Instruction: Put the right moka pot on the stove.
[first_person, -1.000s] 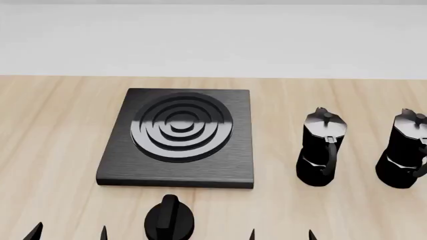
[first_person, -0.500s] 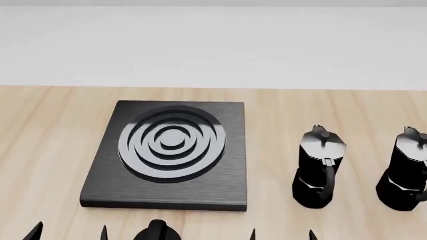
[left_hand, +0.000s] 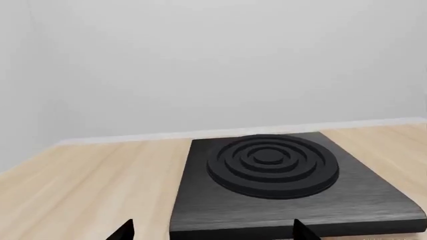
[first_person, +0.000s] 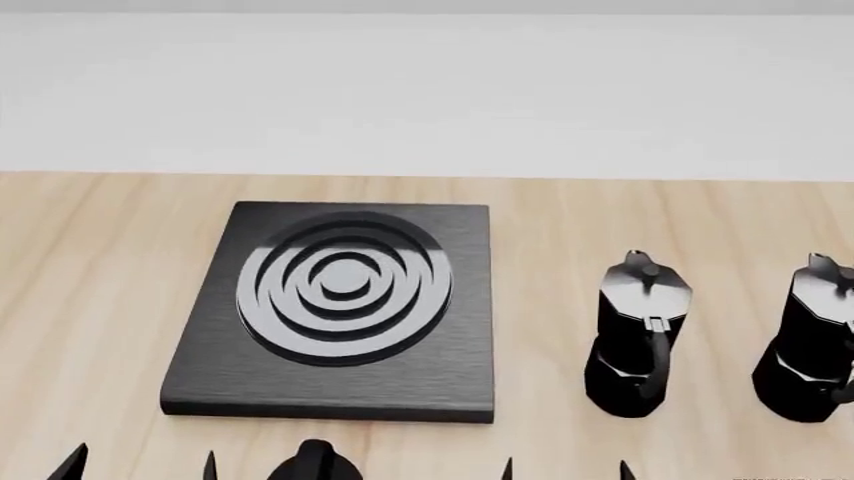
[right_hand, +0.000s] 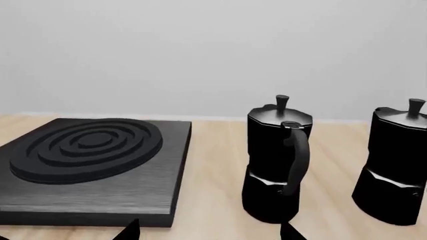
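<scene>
The right moka pot (first_person: 814, 340) stands upright at 3 o'clock on the table (first_person: 80, 300), cut by the view's edge. The 2nd pot (first_person: 638, 335) sits between it and the stove (first_person: 334, 310), apart from both. Since 1 s ago my head view tilted, then settled; nothing on the table moved. I judge the reach hasn't begun. Right gripper (right_hand: 210, 231) and left gripper (left_hand: 212, 229): spread wide, empty. Knob (first_person: 310, 463) at 6.

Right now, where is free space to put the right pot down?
The stove is bare, burner included. Bare table lies left of it, and a strip lies between it and the left pot. The gap to the right pot is narrow.
</scene>
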